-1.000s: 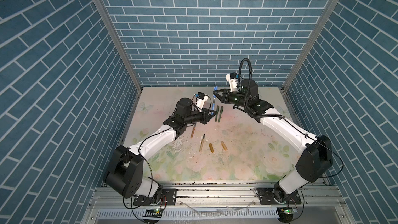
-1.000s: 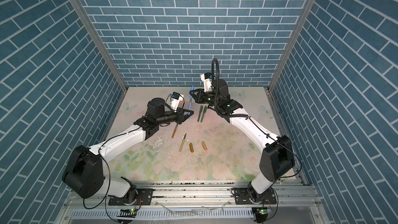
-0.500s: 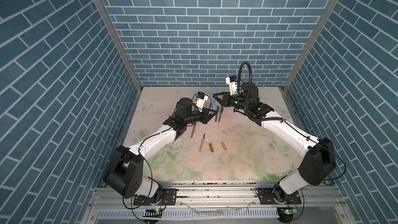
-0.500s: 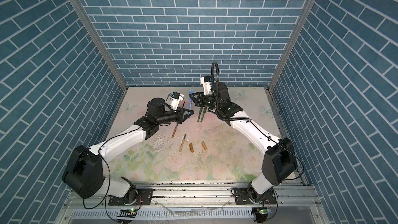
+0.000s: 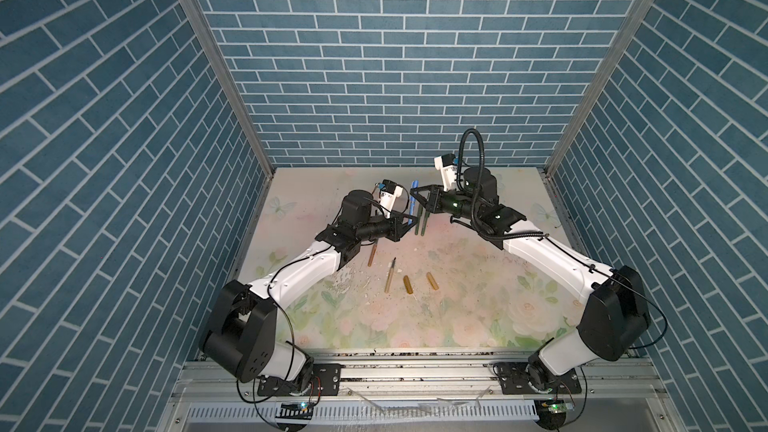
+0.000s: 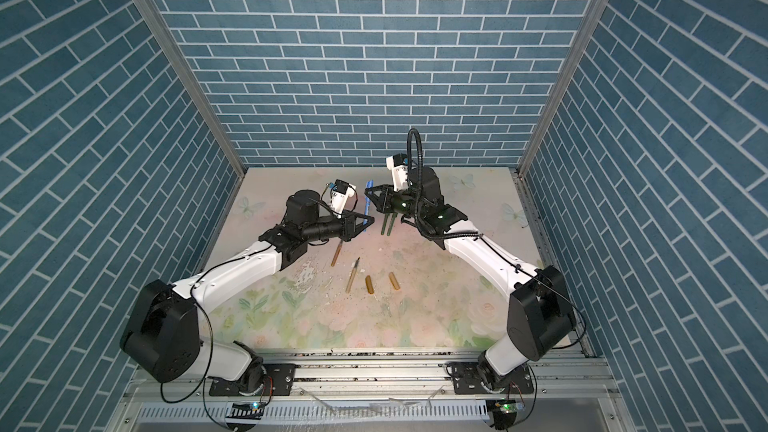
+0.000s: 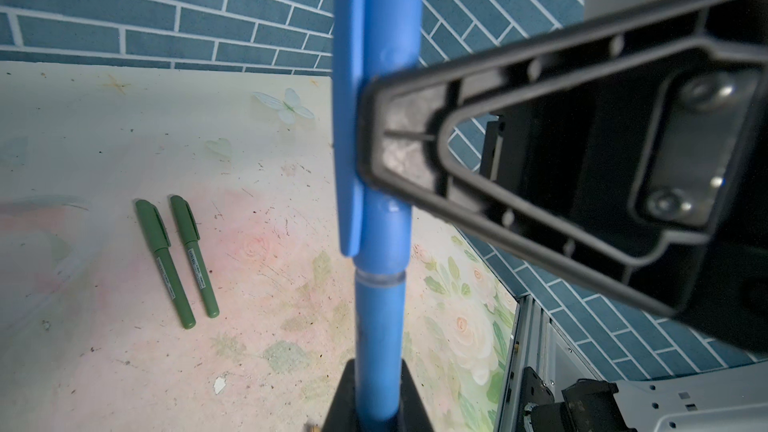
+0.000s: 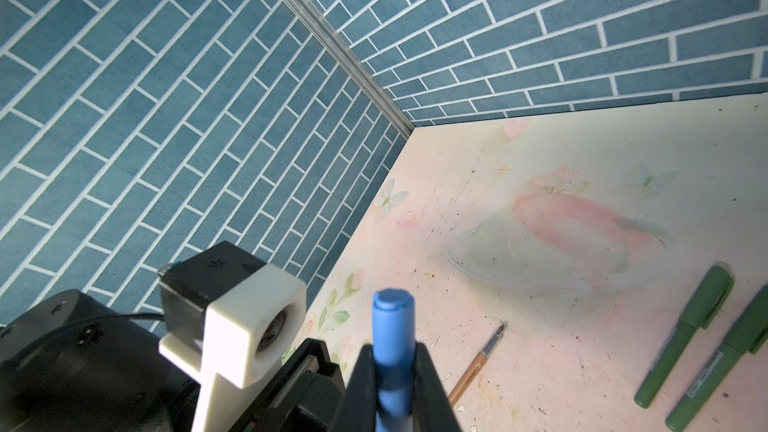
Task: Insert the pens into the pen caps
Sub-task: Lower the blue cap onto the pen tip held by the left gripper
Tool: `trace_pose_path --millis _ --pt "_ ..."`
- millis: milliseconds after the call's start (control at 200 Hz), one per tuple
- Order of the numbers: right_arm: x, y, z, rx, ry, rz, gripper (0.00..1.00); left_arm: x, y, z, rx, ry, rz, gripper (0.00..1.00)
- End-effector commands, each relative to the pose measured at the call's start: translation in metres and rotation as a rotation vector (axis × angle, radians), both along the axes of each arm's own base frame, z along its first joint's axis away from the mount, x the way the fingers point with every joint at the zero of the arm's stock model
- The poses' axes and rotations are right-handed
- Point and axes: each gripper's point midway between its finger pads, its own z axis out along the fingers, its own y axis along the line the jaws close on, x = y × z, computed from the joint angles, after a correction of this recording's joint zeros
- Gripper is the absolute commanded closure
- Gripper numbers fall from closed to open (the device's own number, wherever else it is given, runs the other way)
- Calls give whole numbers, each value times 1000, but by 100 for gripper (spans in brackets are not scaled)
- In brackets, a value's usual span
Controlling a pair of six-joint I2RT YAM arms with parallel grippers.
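At left, clenched with the left gripper (image 7: 378,396) on the barrel of the upright blue pen (image 7: 380,317), over the far middle of the table (image 5: 457,284). Capped with the blue pen cap (image 7: 390,56), flanked by the right gripper (image 8: 392,361); grasping or released, cannot tell. Just right, two capped green pens (image 7: 165,263) (image 7: 194,257).

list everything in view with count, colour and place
blue pen: 1, blue, capped, held off the table between both grippers
green pens: 2, dark green, capped, side by side on the table
brown pens: 2, golden-brown, uncapped, on the table mid-left
caps: 2, amber, loose, right of the brown pens
table: 1, pale floral
walls: 3, blue brick, around the table
left gripper: 1, black, shut on the blue pen's barrel
right gripper: 1, black, fingers flanking the blue pen's cap
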Motion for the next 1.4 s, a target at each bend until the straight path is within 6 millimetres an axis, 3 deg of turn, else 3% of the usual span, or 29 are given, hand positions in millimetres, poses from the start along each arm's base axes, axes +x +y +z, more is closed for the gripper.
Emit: trace_pose_path --millis 0,160,295,415,615,765,1090,1395 --pt "-33 8 -12 -22 85 103 74 10 1 24 -40 -108 27 100" --pt "-34 -1 17 -31 20 86 61 9 1 25 -36 -129 19 100" --pt "-34 -7 27 -52 1 79 57 7 3 26 -17 -170 18 100" --pt "-33 -16 38 -60 -24 65 58 5 7 29 -2 -212 21 100" --pt "-22 -23 61 -75 -61 61 71 2 9 31 18 -279 13 100" --pt "-15 -25 74 -131 -120 63 70 -2 8 33 23 -305 -6 100" --pt "5 -12 72 -197 -113 94 67 -4 6 35 10 -295 -26 100" --pt "8 -3 63 -187 -85 119 74 -5 3 37 -15 -274 -32 100"
